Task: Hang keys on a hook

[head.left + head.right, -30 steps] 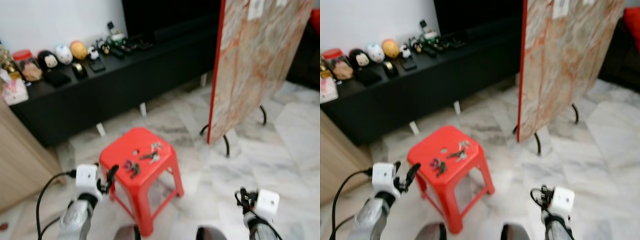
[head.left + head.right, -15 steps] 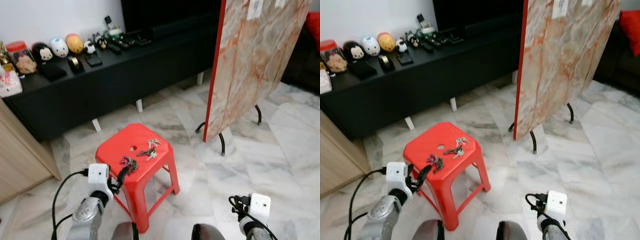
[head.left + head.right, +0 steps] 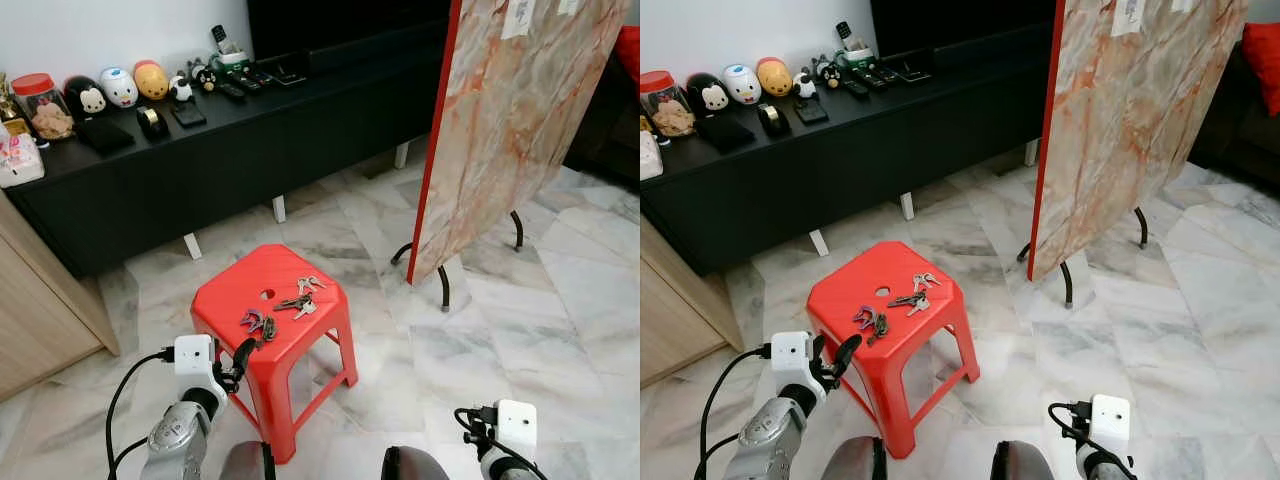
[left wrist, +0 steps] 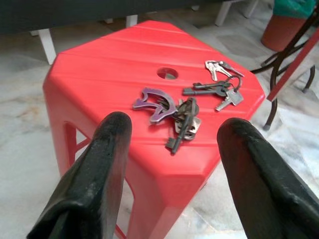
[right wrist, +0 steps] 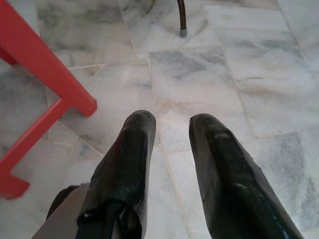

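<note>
Left claw gaping wide, hovering just short of metal keys lying on ribbed red plastic stool; right claw hanging slightly apart over marble floor.

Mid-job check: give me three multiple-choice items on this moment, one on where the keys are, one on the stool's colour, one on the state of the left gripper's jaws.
1. Where do the keys lie?
A. on the stool top
B. on the floor
C. on the black cabinet

2. What colour is the stool?
A. blue
B. red
C. white

3. How does the left gripper stand?
A. shut on the keys
B. open, short of the keys
C. shut and empty

Answers: 1 A, the bunches lie near the hole in the seat. 2 B, seat and legs are red. 3 B, the wrist view shows its jaws spread, with the keys beyond them, untouched.
</note>
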Motion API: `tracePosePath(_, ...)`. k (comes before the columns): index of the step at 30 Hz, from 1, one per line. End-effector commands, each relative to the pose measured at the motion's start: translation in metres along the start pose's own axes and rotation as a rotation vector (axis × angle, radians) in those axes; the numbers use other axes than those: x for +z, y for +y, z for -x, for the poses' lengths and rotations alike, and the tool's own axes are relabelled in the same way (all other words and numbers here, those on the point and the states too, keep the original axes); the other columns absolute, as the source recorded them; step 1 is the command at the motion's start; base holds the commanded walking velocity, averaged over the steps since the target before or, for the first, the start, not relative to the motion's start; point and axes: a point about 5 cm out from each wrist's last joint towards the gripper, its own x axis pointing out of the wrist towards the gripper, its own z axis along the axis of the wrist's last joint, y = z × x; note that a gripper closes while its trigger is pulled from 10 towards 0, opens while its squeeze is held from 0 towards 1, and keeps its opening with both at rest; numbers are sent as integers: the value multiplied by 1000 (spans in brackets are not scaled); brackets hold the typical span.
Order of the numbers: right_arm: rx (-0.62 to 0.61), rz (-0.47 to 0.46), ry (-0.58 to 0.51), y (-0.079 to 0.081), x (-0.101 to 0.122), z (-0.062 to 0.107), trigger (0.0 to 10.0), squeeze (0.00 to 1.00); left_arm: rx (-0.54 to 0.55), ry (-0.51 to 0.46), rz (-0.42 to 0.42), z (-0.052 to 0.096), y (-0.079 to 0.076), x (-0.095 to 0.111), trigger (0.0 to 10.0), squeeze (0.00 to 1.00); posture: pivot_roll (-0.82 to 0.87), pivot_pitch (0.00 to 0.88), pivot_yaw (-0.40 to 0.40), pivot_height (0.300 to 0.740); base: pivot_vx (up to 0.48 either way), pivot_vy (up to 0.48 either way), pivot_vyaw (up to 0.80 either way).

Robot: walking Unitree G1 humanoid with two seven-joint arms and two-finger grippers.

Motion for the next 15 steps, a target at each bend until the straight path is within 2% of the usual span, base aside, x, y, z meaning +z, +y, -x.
tracePosePath(1, 16, 21, -5, 0, 1, 0, 10000, 0, 30, 8, 8, 3, 6, -4, 10000, 0, -18, 0, -42, 620, 0, 0, 800)
tracePosePath(4, 9, 10, 4, -1, 0, 0, 10000, 0, 34, 6, 11, 4, 6, -4, 10000, 0, -21, 0, -44, 620, 0, 0, 800)
tracePosePath(7, 1, -6, 8, -4, 0, 0, 10000, 0, 28, 5, 11, 4, 3, -6, 10000, 0, -20, 0, -46, 620, 0, 0, 0)
tracePosePath(15, 15, -2, 13, -3, -3, 1, 10000, 0, 9, 5, 1, 4, 0, -8, 10000, 0, -21, 0, -46, 620, 183, 0, 0)
